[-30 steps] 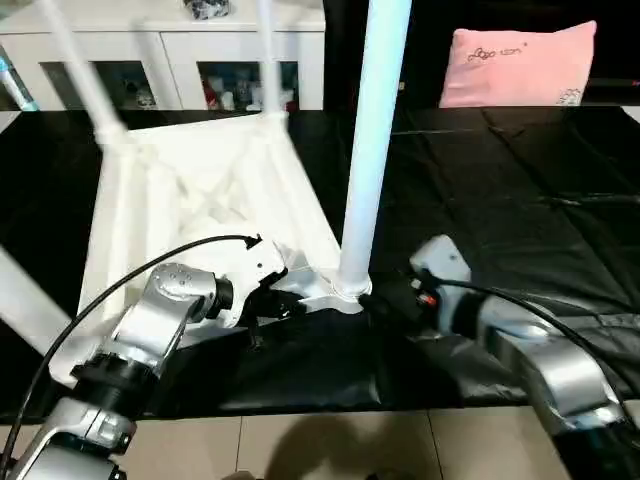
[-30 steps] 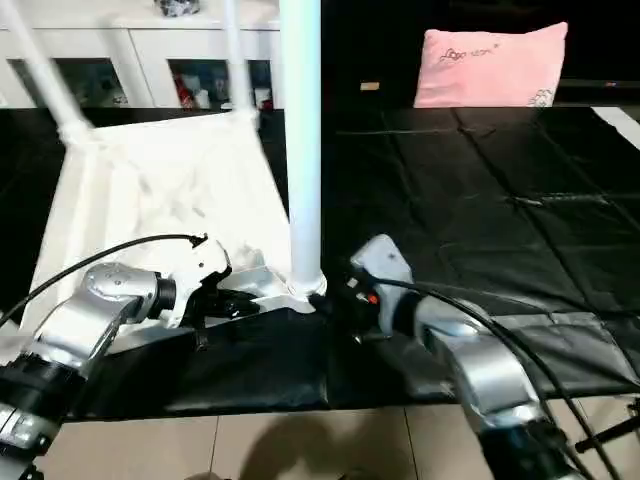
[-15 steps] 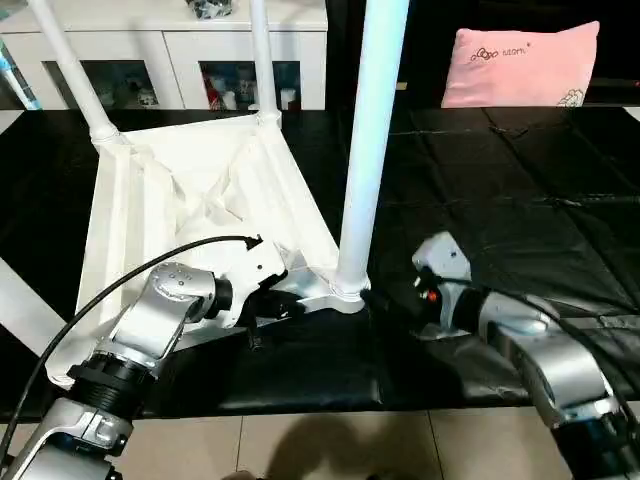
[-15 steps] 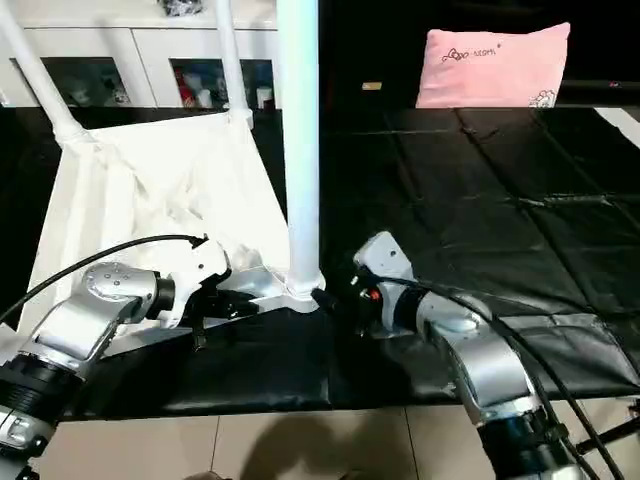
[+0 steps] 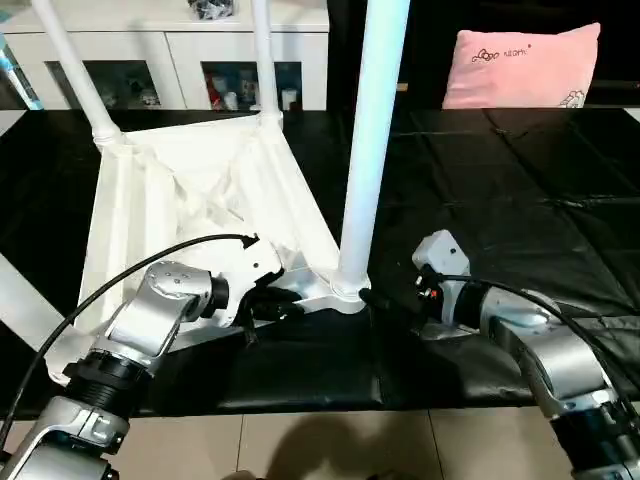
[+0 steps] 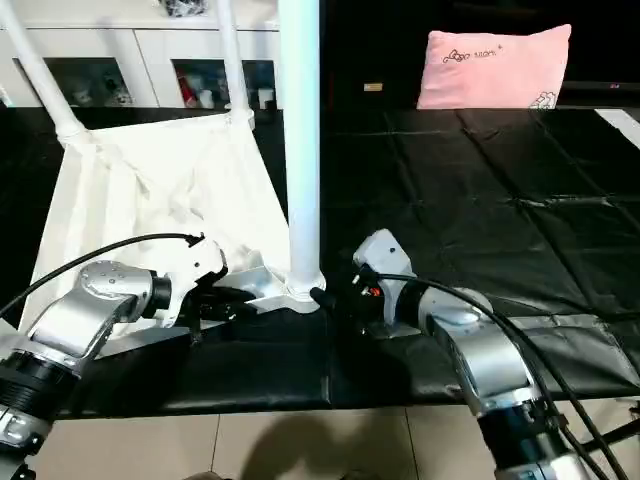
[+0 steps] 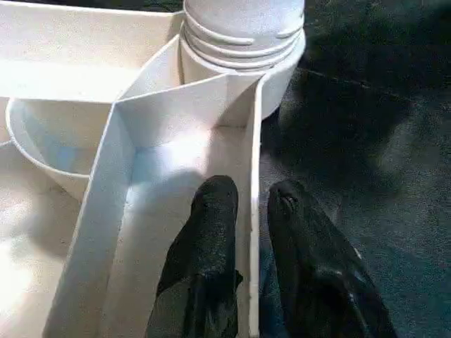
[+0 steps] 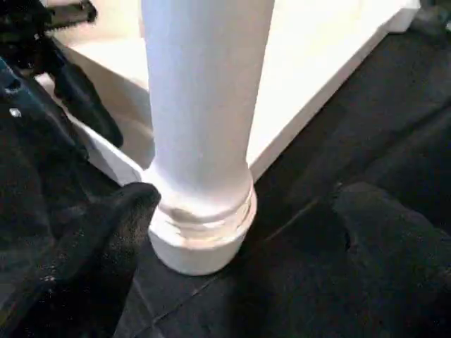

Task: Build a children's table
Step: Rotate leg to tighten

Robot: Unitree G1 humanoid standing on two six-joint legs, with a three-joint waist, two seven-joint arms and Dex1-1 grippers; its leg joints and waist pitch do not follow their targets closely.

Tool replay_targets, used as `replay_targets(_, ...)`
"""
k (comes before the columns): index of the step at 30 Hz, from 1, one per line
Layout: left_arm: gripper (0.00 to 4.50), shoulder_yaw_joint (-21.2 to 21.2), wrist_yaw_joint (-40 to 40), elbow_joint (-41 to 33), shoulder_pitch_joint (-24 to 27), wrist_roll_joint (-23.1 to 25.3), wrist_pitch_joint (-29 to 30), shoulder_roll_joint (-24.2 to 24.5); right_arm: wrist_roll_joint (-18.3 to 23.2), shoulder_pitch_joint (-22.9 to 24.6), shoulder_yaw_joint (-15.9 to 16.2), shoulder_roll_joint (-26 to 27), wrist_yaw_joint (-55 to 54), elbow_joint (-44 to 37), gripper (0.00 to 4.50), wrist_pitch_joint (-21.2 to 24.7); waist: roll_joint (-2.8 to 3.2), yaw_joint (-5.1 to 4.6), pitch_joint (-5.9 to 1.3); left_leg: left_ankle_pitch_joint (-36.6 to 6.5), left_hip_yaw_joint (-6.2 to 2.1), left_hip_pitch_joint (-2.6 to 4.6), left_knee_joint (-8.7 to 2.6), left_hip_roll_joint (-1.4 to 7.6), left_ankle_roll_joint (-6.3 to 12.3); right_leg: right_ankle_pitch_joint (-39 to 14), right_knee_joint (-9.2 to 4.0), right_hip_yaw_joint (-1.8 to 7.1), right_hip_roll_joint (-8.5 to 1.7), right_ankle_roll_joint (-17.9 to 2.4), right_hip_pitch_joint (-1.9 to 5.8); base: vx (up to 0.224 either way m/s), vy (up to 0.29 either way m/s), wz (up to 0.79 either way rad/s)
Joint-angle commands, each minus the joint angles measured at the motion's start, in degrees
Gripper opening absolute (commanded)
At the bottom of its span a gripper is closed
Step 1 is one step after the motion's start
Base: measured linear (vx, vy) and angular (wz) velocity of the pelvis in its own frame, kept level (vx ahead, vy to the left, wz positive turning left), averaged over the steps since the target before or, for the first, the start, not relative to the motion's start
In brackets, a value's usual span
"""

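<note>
We see the tabletop (image 5: 200, 200) lying upside down, ribbed side up, on the black sheet (image 5: 500, 200), filling the left half of the head views. Legs stand in its corner sockets: the near leg (image 5: 365, 150) rises at centre frame from the near-right socket (image 5: 343, 296), two far legs (image 5: 70, 70) go up at upper left, and a fourth leg (image 5: 20, 305) slants out of the left edge. Left gripper (image 7: 243, 204) sits at lower centre-left, at the tabletop's near edge just beside that socket; in its wrist view the fingers (image 7: 211, 232) straddle the thin rim wall (one inside, one outside), only narrowly parted, and we cannot tell whether they actually press it. Right gripper (image 8: 239, 204) lies low on the sheet just right of the socket, spread wide, one finger on either side of the leg's base, with neither clearly touching it. At top: a white cabinet (image 5: 160, 60) on the left, a pink pillow (image 5: 525, 65) on the right.
</note>
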Motion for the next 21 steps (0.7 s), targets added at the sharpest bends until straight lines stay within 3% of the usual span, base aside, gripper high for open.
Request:
replay_targets(1, 0.56, -0.49, -0.9, 0.67, -1.51, 0.26, 0.52, 1.05, -0.22, -0.51, 0.26, -0.37, 0.53, 0.57, 4.5, -0.68, -0.1, 0.33, -3.85, -10.28, -0.25, 0.41, -3.72, 1.19, 1.24, -9.73, -3.98, 1.67, -3.18, -12.44, 2.92, 0.0, 0.0, 0.0)
replay_targets(8, 0.05, -1.53, -1.28, 3.58, -3.12, 1.01, 0.12, 1.01, -0.13, -0.11, 0.1, -0.51, 1.5, 0.42, 4.5, -1.02, -0.02, 0.35, -3.88, -10.72, -0.24, 0.41, -3.7, 1.11, 1.17, -8.43, -3.96, 1.6, -3.12, -13.18, 3.05, 0.0, 0.0, 0.0)
replay_targets(16, 0.05, -2.24, -4.93, 5.95, -4.36, 0.05, -3.16, 0.69, 0.03, -0.01, 0.11, -0.68, 2.47, 0.62, 4.5, -1.58, 0.07, 0.36, -3.78, -12.72, -0.34, 0.55, -3.89, 1.13, 0.33, -12.48, -4.38, 1.61, -3.18, -12.19, 2.9, 0.0, 0.0, 0.0)
replay_targets(20, 0.05, -4.3, -11.07, 5.18, -3.8, -0.5, -8.46, 1.95, 0.21, -0.92, 0.87, -1.49, 5.63, 1.51, 4.5, -2.61, 0.09, 0.4, -3.99, -10.94, -0.38, 0.44, -3.83, 1.24, 0.86, -8.52, -4.01, 1.6, -3.17, -12.98, 3.03, 0.0, 0.0, 0.0)
replay_targets(21, 0.05, -5.06, -12.2, 5.23, -3.86, -0.2, -9.09, 2.34, 0.42, -1.25, 1.06, -1.79, 6.9, 1.91, 4.5, -2.88, 0.38, 0.54, -4.1, -10.68, -0.34, 0.61, -3.73, 1.32, 1.18, -6.95, -3.85, 1.61, -3.16, -13.54, 2.93, 0.0, 0.0, 0.0)
